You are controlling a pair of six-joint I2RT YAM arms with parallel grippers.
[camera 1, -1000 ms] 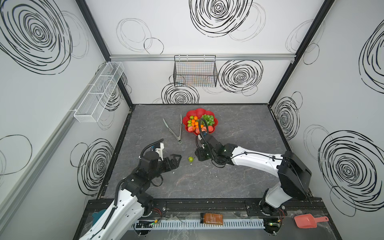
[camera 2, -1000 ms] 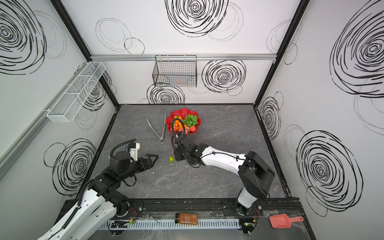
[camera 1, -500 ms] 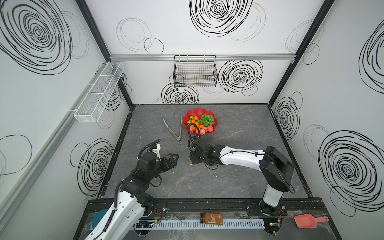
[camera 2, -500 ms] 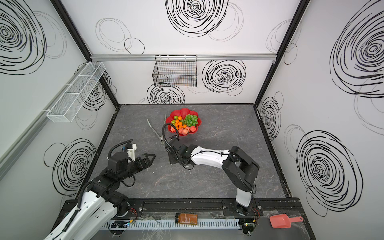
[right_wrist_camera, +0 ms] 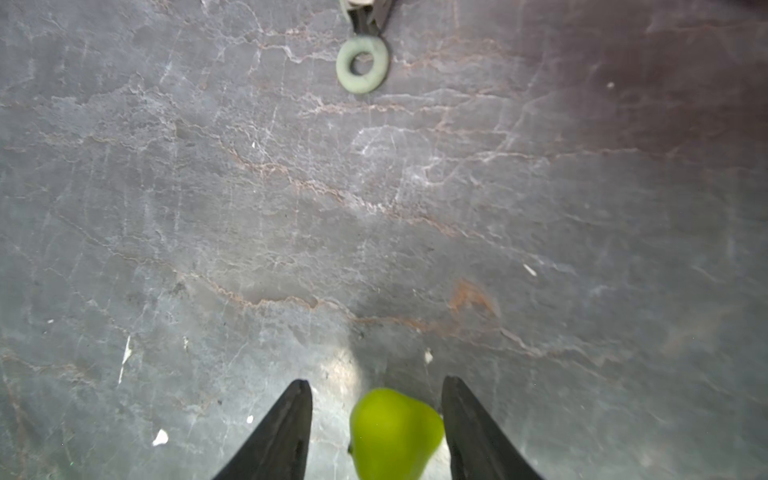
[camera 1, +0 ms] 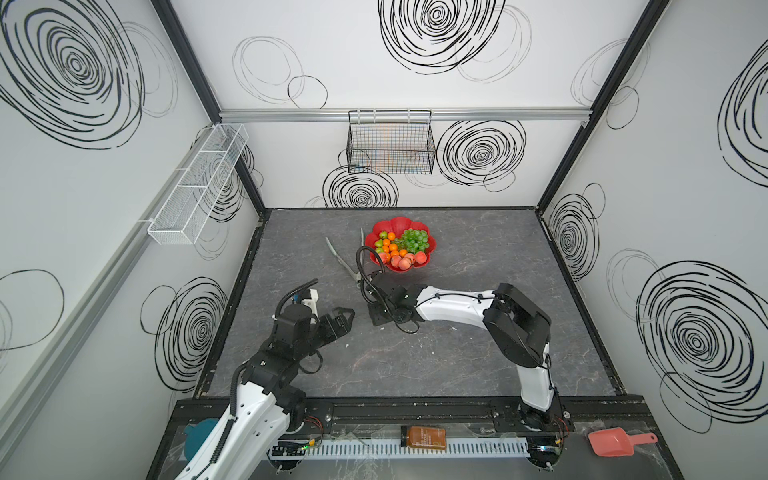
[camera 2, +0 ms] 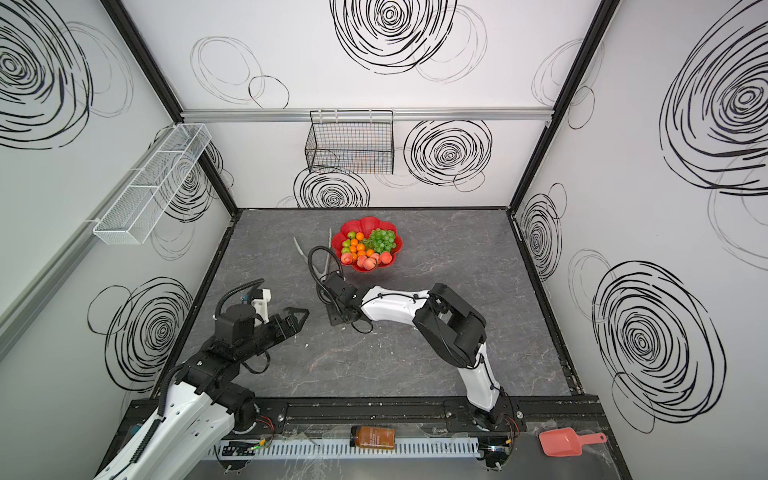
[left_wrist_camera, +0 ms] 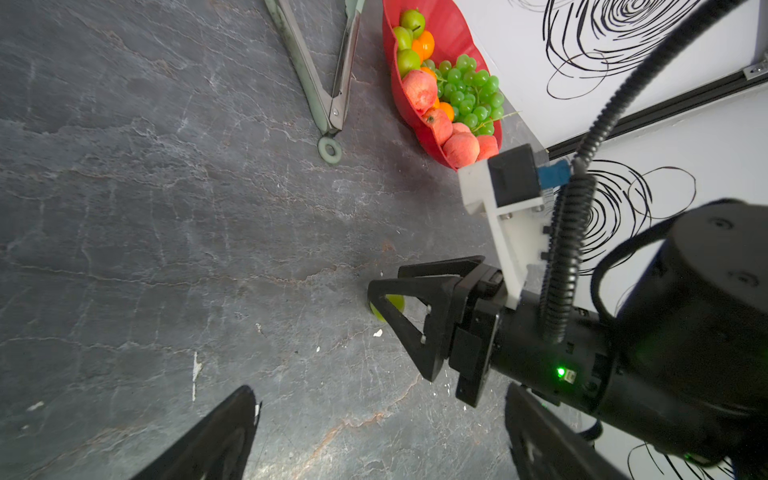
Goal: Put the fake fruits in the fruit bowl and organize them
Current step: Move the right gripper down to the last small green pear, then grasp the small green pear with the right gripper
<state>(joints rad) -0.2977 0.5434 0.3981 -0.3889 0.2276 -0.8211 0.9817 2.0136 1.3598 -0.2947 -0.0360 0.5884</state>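
Observation:
The red fruit bowl stands at the back centre and holds green grapes, tangerines, peaches and three green pears. One more green pear lies on the table. My right gripper is lowered around it, open. The pear rests against one finger with a gap to the other. In both top views the gripper hides this pear. My left gripper hovers open and empty just left of it.
Metal tongs lie left of the bowl, their ring end close to my right gripper. A black wire basket hangs on the back wall, a white mesh shelf on the left wall. A pink scoop and a bottle lie by the front rail.
My right gripper has swung left and come down over the loose green pear, which showed beside it a second ago. The left arm has barely shifted.

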